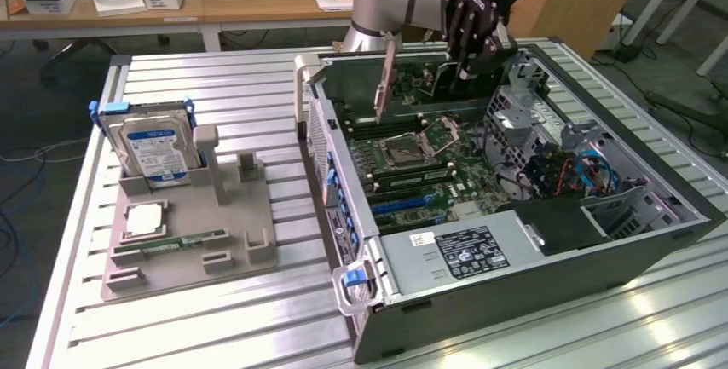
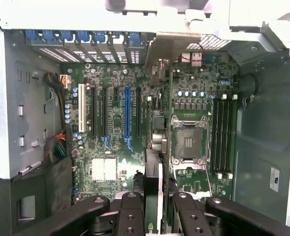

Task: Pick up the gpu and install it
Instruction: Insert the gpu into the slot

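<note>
The gripper [image 2: 157, 209] is clamped on the upright gpu [image 2: 153, 167], over the motherboard [image 2: 110, 123].

An open computer case [image 2: 16, 113] is viewed from above, and the green motherboard [image 2: 110, 147] is seen on its floor. The gpu [image 2: 154, 172] is clamped edge-on between the black fingers [image 2: 130, 214] of the gripper [image 2: 157, 209] (its brownish far end is seen near the row of blue slot clips [image 2: 80, 37]). Its edge is lined up between the blue expansion slot [image 2: 127, 112] and the CPU socket [image 2: 188, 142]. Memory slots [image 2: 223, 137] are seen just beyond that socket.
</note>
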You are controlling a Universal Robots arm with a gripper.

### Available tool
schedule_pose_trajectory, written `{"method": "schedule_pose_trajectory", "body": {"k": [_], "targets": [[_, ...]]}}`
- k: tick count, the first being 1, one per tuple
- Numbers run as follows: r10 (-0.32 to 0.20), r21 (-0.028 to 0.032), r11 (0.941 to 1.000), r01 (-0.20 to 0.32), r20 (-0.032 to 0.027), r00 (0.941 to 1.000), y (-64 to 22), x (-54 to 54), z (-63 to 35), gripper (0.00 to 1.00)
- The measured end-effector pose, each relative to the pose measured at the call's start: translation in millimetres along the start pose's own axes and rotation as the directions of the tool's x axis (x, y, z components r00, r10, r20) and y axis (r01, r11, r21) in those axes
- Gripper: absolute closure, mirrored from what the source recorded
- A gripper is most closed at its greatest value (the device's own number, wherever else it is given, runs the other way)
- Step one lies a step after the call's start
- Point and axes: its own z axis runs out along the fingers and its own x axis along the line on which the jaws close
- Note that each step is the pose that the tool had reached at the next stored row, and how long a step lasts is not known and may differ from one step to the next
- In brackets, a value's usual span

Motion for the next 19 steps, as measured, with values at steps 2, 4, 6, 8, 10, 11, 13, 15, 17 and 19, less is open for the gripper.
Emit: {"method": "schedule_pose_trajectory", "body": {"k": [2,4,6,8,10,11,13,15,17,19], "targets": [[-0.003,-0.0001,1.0,0.003,-0.0001,1.0,0.0,0.1,0.4,0.73],[-0.006,-0.0001,1.0,0.006,0.0,1.0,0.0,0.3,0.8,0.73],[-0.008,-0.0001,1.0,0.008,0.0001,1.0,0.0,0.5,1.3,0.73],[-0.011,-0.0001,0.9999,0.011,0.0002,0.9999,0.0,0.6,1.7,0.73],[-0.014,-0.0002,0.9999,0.014,0.0002,0.9999,0.0,0.8,2.1,0.73],[-0.015,-0.0003,0.9999,0.015,0.0002,0.9999,0.1,0.8,2.3,0.73],[-0.018,-0.0002,0.9998,0.018,0.0003,0.9998,0.1,0.9,2.8,0.73],[-0.021,-0.0003,0.9998,0.021,0.0004,0.9998,0.0,0.9,3.3,0.73],[-0.024,-0.0003,0.9997,0.024,0.0003,0.9997,0.1,1.0,3.6,0.73],[-0.027,-0.0004,0.9996,0.027,0.0004,0.9996,0.1,1.1,4.0,0.73]]}}
